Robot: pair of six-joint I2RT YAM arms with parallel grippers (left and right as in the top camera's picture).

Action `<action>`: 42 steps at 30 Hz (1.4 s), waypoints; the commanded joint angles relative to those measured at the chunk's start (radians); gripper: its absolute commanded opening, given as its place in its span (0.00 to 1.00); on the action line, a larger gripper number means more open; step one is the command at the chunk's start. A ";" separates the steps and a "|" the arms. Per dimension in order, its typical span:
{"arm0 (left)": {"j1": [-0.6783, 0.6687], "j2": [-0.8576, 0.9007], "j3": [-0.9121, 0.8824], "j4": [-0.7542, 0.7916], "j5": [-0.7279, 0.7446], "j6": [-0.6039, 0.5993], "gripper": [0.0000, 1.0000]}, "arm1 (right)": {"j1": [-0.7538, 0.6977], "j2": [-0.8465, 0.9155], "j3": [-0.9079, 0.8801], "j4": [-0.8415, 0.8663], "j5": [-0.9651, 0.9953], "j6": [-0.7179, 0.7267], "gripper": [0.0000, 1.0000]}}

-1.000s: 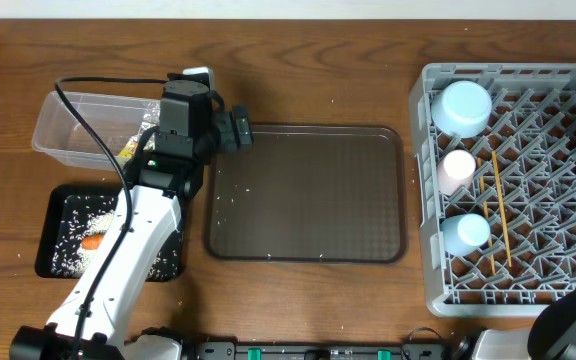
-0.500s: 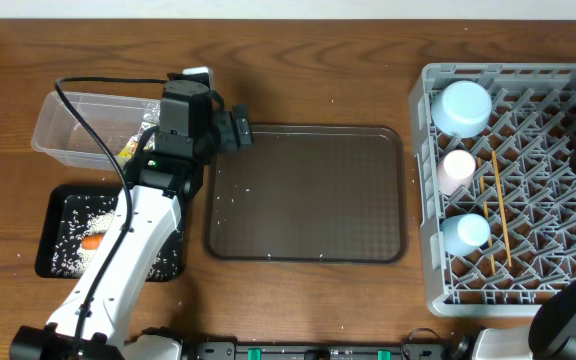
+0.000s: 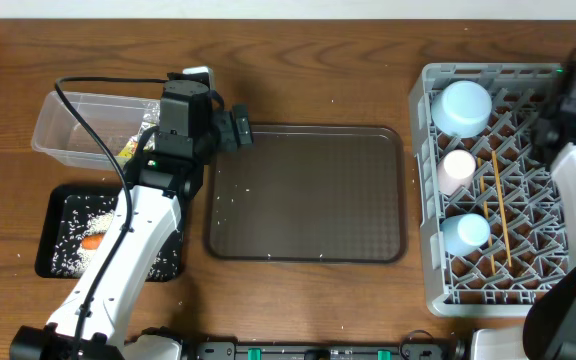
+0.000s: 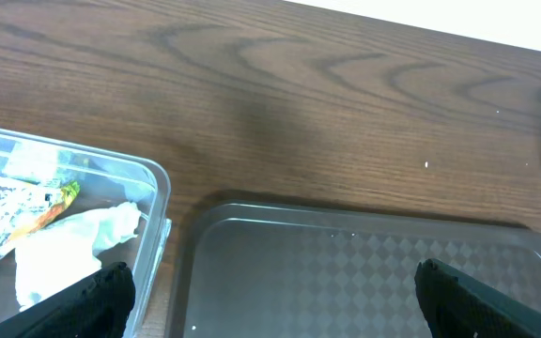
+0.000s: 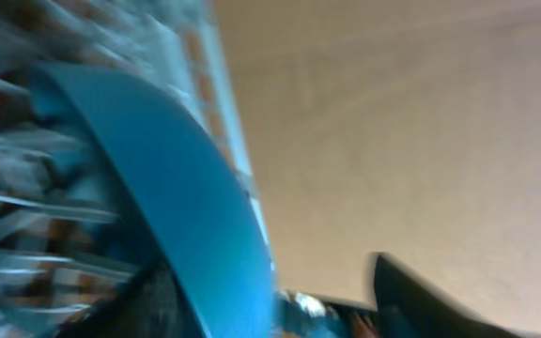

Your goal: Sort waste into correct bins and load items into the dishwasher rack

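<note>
The grey dishwasher rack (image 3: pixel 528 285) holds a light blue bowl (image 3: pixel 463 106), a pink cup (image 3: pixel 457 170), a light blue cup (image 3: pixel 465 232) and two chopsticks (image 3: pixel 499 212). A blue plate (image 5: pixel 186 188) stands on edge in the rack. My right gripper (image 5: pixel 280 293) is open around its rim, with a gap beside the right finger (image 5: pixel 411 296). The clear tub (image 3: pixel 63 125) holds the white tissue (image 4: pixel 64 252) and the wrapper (image 4: pixel 22 208). Rice and the carrot (image 3: pixel 92 241) lie in the black tray (image 3: pixel 53 262). My left gripper (image 4: pixel 275 302) hangs open and empty.
The dark brown serving tray (image 3: pixel 308 195) lies in the middle of the table, under my left gripper's fingers at its left end. The left arm (image 3: pixel 128 250) stretches over the black tray. A few rice grains dot the wood around the trays.
My right arm has swung further into the overhead view, over the rack's far right part. The left arm and the things on the table have not moved.
</note>
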State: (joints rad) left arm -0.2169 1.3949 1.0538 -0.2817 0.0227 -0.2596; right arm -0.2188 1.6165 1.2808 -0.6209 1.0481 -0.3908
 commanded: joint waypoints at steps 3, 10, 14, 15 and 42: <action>0.003 -0.008 -0.001 0.003 -0.009 -0.004 0.98 | 0.118 0.005 -0.003 0.014 -0.294 0.146 0.81; 0.003 -0.008 -0.001 0.003 -0.009 -0.004 0.98 | 0.239 0.002 0.003 0.057 -0.428 0.196 0.84; 0.003 -0.008 -0.001 0.003 -0.009 -0.004 0.98 | 0.300 -0.028 0.009 0.056 -0.431 0.198 0.85; 0.003 -0.008 -0.001 0.003 -0.009 -0.004 0.98 | 0.309 -0.040 0.009 0.056 -0.436 0.206 0.84; 0.003 -0.008 -0.001 -0.005 -0.009 -0.004 0.98 | 0.329 -0.282 0.008 0.048 -0.817 0.443 0.99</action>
State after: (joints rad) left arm -0.2169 1.3949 1.0538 -0.2867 0.0227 -0.2619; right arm 0.1059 1.3304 1.2808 -0.5713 0.2386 0.0349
